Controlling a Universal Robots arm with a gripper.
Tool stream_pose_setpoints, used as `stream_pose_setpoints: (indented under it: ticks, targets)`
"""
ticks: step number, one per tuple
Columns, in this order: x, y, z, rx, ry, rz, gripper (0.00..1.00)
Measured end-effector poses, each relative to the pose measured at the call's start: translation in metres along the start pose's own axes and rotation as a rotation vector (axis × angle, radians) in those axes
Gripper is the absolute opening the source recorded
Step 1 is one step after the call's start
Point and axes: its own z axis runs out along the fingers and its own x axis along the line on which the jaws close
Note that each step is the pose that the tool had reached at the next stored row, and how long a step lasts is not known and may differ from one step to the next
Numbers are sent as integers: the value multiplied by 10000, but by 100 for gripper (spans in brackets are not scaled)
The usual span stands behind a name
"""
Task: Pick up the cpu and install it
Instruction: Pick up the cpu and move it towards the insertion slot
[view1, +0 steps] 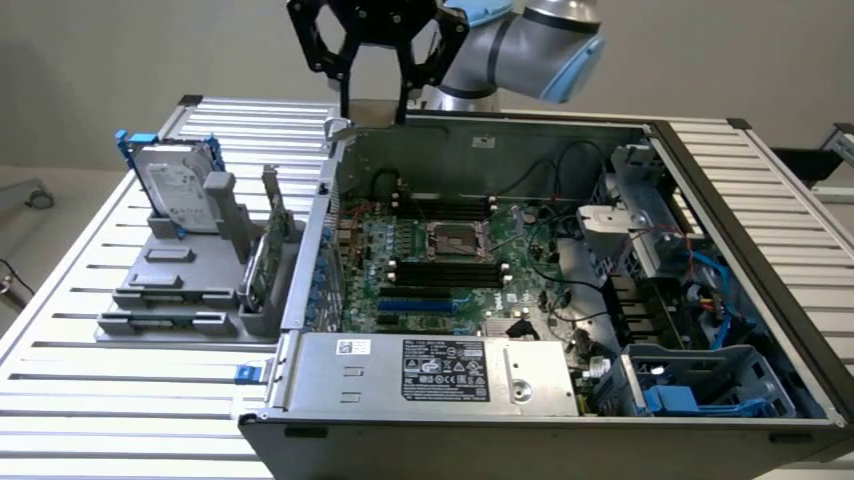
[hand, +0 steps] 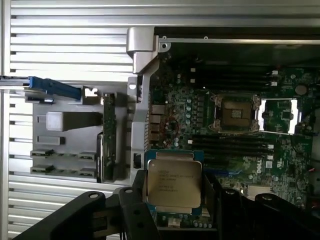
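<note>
Black end effector (hand: 173, 200) clasps the cpu (hand: 174, 181) above open computer case (view1: 514, 138) on slatted metal table (view1: 94, 410).

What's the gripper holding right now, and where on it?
The cpu, clamped by the gripper on two opposite side edges, metal top showing.

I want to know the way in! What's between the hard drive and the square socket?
In the exterior view, an upright green card and the computer case's side wall stand between the hard drive and the socket.
</note>
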Motion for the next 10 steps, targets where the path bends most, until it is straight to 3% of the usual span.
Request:
stream_pose_setpoints:
  ticks: [10]
  targets:
    - [-471,36,134,34,1,4,54]
